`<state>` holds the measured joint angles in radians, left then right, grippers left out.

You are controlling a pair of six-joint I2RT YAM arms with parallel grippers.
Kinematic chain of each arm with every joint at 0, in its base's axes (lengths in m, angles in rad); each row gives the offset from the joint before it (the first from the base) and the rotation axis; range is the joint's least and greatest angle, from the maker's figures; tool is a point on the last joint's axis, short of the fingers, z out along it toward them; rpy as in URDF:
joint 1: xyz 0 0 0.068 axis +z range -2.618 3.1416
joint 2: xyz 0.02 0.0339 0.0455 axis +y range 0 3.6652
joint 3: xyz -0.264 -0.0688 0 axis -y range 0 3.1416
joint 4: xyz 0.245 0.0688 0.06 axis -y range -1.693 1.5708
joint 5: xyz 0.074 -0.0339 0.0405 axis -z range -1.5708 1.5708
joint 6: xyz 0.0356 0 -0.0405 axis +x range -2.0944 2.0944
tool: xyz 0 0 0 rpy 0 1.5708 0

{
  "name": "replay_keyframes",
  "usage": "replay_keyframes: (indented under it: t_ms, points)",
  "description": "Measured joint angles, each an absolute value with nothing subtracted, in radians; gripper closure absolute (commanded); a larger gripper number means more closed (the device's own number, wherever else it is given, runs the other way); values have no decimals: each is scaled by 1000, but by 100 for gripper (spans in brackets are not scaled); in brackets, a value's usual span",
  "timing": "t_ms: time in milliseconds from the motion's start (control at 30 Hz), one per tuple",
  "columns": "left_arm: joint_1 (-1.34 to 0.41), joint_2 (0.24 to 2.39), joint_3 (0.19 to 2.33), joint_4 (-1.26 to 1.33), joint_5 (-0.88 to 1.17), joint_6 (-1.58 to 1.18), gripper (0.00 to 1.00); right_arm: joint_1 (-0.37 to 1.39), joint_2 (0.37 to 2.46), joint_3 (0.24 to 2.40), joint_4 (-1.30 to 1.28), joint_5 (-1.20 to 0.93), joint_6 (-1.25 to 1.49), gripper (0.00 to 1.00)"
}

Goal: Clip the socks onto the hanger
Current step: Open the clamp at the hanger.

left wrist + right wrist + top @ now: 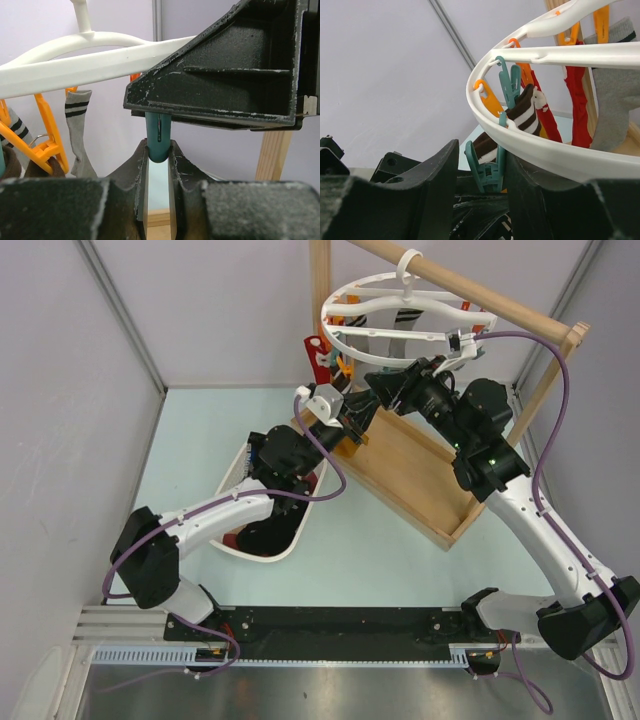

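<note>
The white ring hanger (400, 300) hangs from a wooden rail. My left gripper (159, 150) is shut on the lower end of a teal clip (158, 137), just under the right gripper's black body (225, 75). My right gripper (482, 155) stands open around a teal clip (490, 172) under the hanger's rim (545, 150); its left finger is apart from the clip. A brown-and-white striped sock (522, 117) hangs behind that clip. A red sock (575, 100) and a grey sock (615, 100) hang further along. Dark socks (270, 530) lie in the basket.
A white basket (232, 475) sits on the table under the left arm. The wooden frame's base board (420, 470) and posts stand behind both grippers, its rail (470, 285) above. Orange clips (45, 135) and a striped grey sock (77, 130) hang left of my left gripper.
</note>
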<state>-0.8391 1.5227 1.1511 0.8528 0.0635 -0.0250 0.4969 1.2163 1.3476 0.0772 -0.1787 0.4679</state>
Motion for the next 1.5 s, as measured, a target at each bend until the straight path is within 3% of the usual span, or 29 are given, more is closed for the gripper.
replay_keyframes:
  t_ms: [200, 400, 567, 700, 867, 1133, 1500]
  points:
    - [-836, 1523, 1143, 860, 62, -28, 97, 490, 1216, 1348, 80, -176, 482, 57]
    - [-835, 1523, 1141, 867, 63, -28, 98, 487, 1216, 1348, 80, -162, 490, 70]
    - [-835, 1523, 1141, 869, 63, -28, 96, 485, 1216, 1348, 79, -159, 490, 88]
    - [-835, 1523, 1141, 869, 63, -28, 85, 485, 1217, 1348, 79, -160, 490, 100]
    - [-835, 1523, 1141, 869, 63, -29, 71, 485, 1217, 1348, 78, -159, 495, 100]
    - [-835, 1523, 1131, 859, 64, -28, 70, 488, 1217, 1348, 76, -103, 517, 100]
    - [-835, 1477, 1090, 763, 59, -21, 29, 519, 1217, 1348, 29, 8, 532, 100]
